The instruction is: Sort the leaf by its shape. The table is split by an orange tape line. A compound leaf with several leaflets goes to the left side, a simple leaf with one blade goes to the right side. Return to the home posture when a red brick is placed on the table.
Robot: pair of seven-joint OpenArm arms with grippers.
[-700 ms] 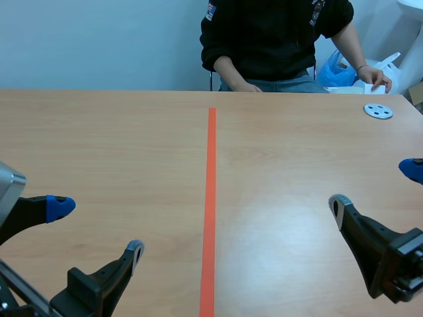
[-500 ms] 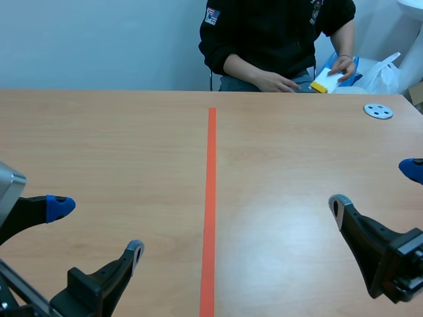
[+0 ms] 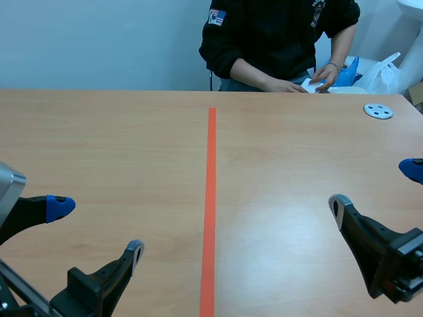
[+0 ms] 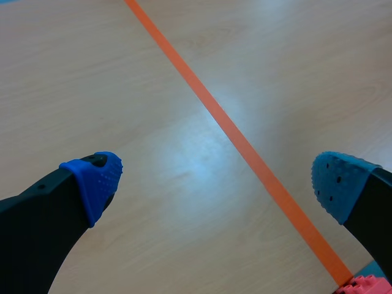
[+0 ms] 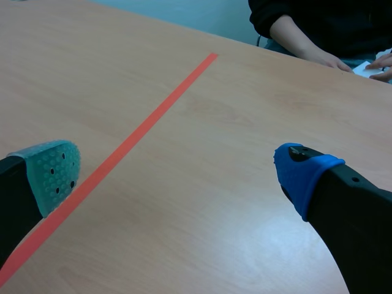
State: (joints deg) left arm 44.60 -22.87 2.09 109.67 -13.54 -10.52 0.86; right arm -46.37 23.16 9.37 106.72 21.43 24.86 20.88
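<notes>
Waiting seems right: the table (image 3: pixel 119 152), split by the orange tape line (image 3: pixel 211 198), carries no leaf, and a person (image 3: pixel 277 39) sits across it. The left gripper (image 3: pixel 98 228) and right gripper (image 3: pixel 375 186) hang low, fingers spread, holding nothing. A small white thing (image 3: pixel 309 85) in the person's hands is too small to name, so its heading and long axis cannot be read.

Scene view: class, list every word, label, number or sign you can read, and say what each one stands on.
No text here can be read.
Sleeve patch on the person's black top: too small to read.
Chest emblem on the same top: too small to read.
Grey disc and orange tape line: no writing shows.
</notes>
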